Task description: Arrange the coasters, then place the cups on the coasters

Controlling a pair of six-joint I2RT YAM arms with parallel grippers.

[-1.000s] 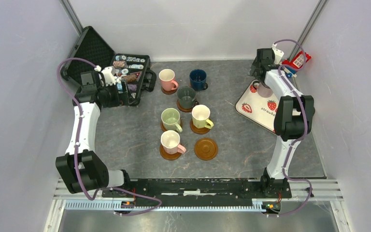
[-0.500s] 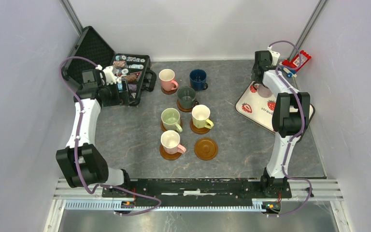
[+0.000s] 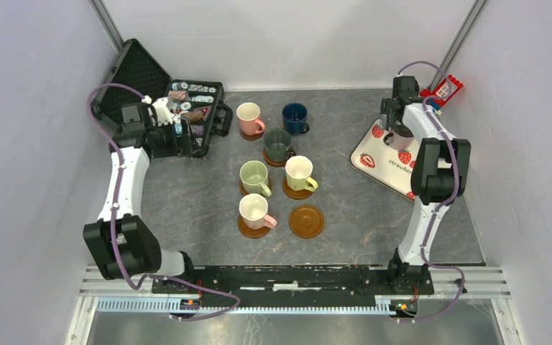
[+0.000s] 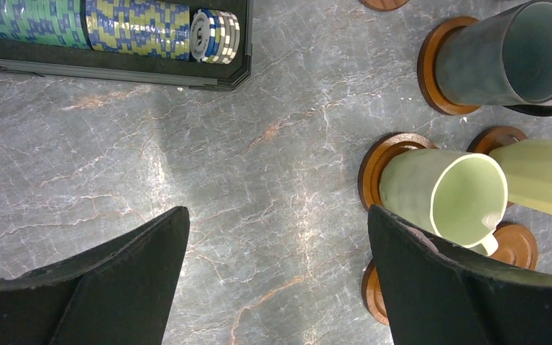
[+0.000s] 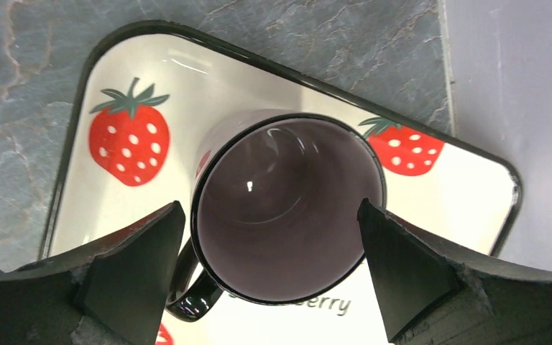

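Right gripper (image 5: 269, 208), open, flanked one mauve cup (image 5: 287, 172) on the tray (image 5: 208, 79); left gripper (image 4: 279, 212) open too; six other cups (image 3: 254, 176), one bare coaster (image 3: 306, 221).

Cream mug (image 4: 539, 176) cut off at rt edge.

Grey marbled counter (image 3: 180, 201), faint rust veins; plain pale lilac-white walls (image 3: 29, 144) on three sides; slanted metal corner posts (image 3: 106, 21) at back; ribbed aluminium rail (image 3: 489, 277) along near edge; soft even light.
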